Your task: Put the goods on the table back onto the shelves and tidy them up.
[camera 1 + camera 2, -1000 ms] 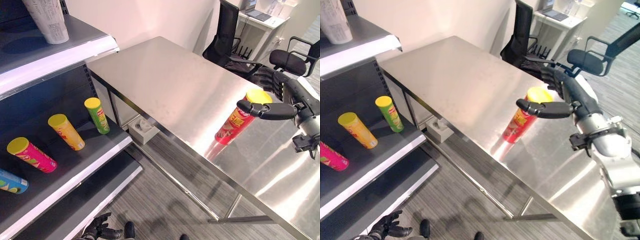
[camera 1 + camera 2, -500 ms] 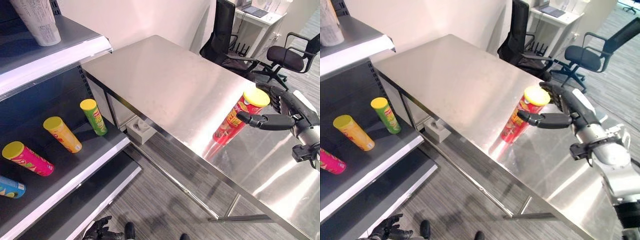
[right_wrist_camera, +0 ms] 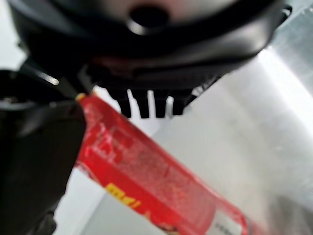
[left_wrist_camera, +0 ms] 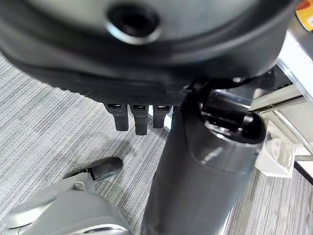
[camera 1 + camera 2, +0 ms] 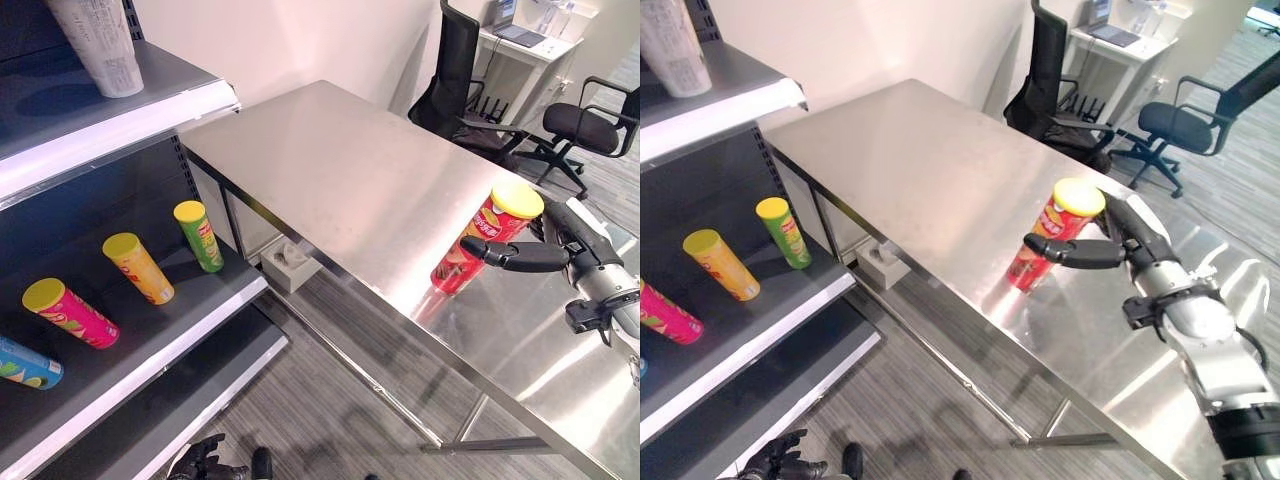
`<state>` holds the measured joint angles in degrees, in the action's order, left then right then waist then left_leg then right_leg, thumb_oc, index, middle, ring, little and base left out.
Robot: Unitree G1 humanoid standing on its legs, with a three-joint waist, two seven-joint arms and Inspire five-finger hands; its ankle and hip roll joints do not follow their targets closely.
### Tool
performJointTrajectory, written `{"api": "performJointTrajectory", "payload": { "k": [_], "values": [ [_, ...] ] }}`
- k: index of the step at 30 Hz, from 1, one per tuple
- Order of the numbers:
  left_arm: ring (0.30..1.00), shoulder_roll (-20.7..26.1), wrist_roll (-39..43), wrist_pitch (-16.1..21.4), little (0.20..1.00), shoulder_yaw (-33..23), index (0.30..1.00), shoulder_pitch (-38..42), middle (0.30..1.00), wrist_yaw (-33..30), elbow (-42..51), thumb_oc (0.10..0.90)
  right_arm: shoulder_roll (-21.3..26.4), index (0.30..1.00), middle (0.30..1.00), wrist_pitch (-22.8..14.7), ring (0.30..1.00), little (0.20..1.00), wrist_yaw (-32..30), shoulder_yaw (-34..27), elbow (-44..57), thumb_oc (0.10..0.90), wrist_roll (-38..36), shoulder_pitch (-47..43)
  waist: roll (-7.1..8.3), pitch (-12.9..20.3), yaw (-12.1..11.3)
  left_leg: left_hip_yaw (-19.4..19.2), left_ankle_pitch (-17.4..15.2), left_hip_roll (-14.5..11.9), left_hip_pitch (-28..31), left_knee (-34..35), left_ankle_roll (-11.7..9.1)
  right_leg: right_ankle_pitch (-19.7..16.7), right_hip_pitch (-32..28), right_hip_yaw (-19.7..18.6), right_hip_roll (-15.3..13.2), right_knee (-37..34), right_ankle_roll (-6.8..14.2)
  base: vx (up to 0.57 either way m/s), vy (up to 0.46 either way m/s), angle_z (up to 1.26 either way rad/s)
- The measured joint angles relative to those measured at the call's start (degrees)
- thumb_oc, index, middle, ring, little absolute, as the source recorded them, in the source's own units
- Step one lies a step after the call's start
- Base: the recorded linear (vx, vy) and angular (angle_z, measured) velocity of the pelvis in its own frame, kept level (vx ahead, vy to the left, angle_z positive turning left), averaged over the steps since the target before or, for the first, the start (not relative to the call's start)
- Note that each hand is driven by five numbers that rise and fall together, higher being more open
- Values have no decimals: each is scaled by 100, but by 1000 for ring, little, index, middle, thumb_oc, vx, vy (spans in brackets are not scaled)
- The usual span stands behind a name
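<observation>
Right eye view: red chip can stands upright near the steel table's front edge. Right hand brackets it — thumb across the front, fingers behind — apparently to lift it toward the shelf, where the green, orange and pink cans stand. Fingers are not clamped; a second ago the hand sat higher, at the lid. Left hand hangs low, loosely curled on nothing.

We are seeing print on the red can and the shelf cans, but we are reading none of it.
</observation>
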<state>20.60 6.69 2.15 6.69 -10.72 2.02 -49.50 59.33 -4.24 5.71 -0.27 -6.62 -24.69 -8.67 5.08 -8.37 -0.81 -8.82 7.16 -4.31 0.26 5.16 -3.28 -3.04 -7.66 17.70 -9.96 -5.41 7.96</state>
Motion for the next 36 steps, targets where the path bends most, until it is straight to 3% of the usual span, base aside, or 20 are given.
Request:
{"api": "performJointTrajectory", "payload": {
  "k": [5, 15, 19, 22, 23, 24, 25, 26, 28, 29, 30, 31, 32, 35, 36],
  "values": [
    [900, 0, 1, -5, 900, -7, 900, 0, 900, -33, -4, 800, -518, 300, 300, 43, 300, 300, -386, 40, -280, 400, 338, -225, 23, 15, -54, 57, 1, 9, -14, 2, 1, 6, -45, 93, 1, 0, 3, 10, 7, 9],
    [900, 0, 1, -6, 900, -86, 900, -8, 900, -56, 7, 800, -650, 300, 300, 56, 300, 300, -620, -35, -314, 400, 600, -225, 14, 20, -141, 187, 47, 11, -66, 0, 0, 27, -73, 228, 17, -1, 0, -14, -39, 6],
    [900, -18, 5, -5, 900, -247, 900, -137, 900, -84, 10, 800, -905, 300, 300, 51, 300, 300, -894, -210, 278, 400, 799, -232, -139, 41, -197, 363, 124, -24, -104, -5, -65, 68, -114, 305, 104, -2, -10, -92, -158, 17],
    [900, -151, 13, -6, 900, -290, 900, -152, 900, -161, 12, 800, -1107, 300, 300, -57, 300, 300, -1108, -366, 803, 400, 802, -420, -437, -37, -564, 665, 297, -277, -266, -14, -273, 183, -158, 539, 467, -13, -163, -292, -209, 42],
    [900, -214, 29, 0, 900, -276, 900, -147, 900, -164, -12, 800, -1195, 300, 300, -78, 300, 300, -1171, -429, 855, 400, 807, -473, -507, -52, -574, 829, 326, -303, -450, -150, -309, 194, -147, 611, 564, 15, -198, -313, -113, 167],
    [900, -386, 66, -3, 900, -358, 900, 160, 900, -173, 50, 800, -1497, 300, 300, -118, 300, 300, -1501, -965, 1236, 400, 811, -479, -612, -220, -509, 1063, 641, -350, -1080, -519, -750, 387, -47, 748, 762, -46, -631, -289, -2, 151],
    [900, -474, 121, -16, 900, -320, 900, 123, 900, -179, -1, 800, -1498, 300, 300, -188, 300, 300, -1505, -919, 1316, 400, 819, -554, -604, -242, -786, 848, 487, -442, -965, -499, -601, 306, 18, 742, 767, 1, -724, -406, 44, 124],
    [900, -452, 150, -41, 900, -242, 900, 2, 900, -158, -23, 800, -1493, 300, 300, -254, 300, 300, -1512, -745, 1336, 400, 828, -705, -553, -261, -853, 592, 200, -464, -852, -624, -314, 221, 67, 814, 669, 6, -792, -376, 112, 8],
    [900, -417, 182, -92, 900, -313, 900, 34, 900, -171, -229, 800, -1603, 300, 300, -276, 300, 300, -1583, -664, 1651, 400, 842, -756, -329, -398, -695, 134, -357, -455, -814, -1478, -483, 151, 112, 1057, 376, 12, -768, -156, 96, 50],
    [900, -400, 179, -106, 900, -424, 900, 7, 900, -187, -264, 800, -1651, 300, 300, -278, 300, 300, -1576, -650, 1780, 400, 843, -749, -270, -433, -633, 143, -466, -511, -678, -1692, -548, 131, 94, 1113, 266, 17, -736, -116, 119, 68],
    [900, -381, 173, -113, 900, -440, 900, -59, 900, -193, -266, 800, -1638, 300, 300, -309, 300, 300, -1572, -658, 1851, 400, 844, -725, -297, -427, -551, 163, -358, -587, -290, -1428, -597, 116, 44, 1178, 241, 25, -710, -163, 197, 63],
    [900, -377, 160, -113, 900, -382, 900, -109, 900, -191, -254, 800, -1649, 300, 300, -366, 300, 300, -1578, -726, 1859, 400, 841, -732, -459, -405, -469, 234, -164, -686, 220, -964, -679, 109, -8, 1195, 239, 55, -687, -161, 241, 48],
    [900, -377, 160, -114, 900, -341, 900, -81, 900, -188, -249, 800, -1683, 300, 300, -377, 300, 300, -1591, -770, 1858, 400, 833, -748, -495, -434, -444, 302, -161, -660, 366, -673, -696, 76, 19, 1181, 154, 129, -634, -122, 230, 27],
    [900, -365, 162, -114, 900, -336, 900, 48, 900, -237, -250, 800, -2046, 300, 300, -387, 300, 300, -1437, -782, 1888, 400, 807, -699, -370, -479, -311, 311, -425, -325, 591, -373, -624, -58, 8, 1219, -237, 341, -436, -249, 431, 31],
    [900, -344, 153, -85, 900, -216, 900, 224, 900, -233, -80, 800, -2202, 300, 300, -419, 300, 300, -1392, -927, 1945, 400, 803, -614, -379, -474, -96, 242, -492, -65, 606, -58, -388, -181, 57, 1393, -515, 525, -246, -365, 587, 55]
  ]
}}
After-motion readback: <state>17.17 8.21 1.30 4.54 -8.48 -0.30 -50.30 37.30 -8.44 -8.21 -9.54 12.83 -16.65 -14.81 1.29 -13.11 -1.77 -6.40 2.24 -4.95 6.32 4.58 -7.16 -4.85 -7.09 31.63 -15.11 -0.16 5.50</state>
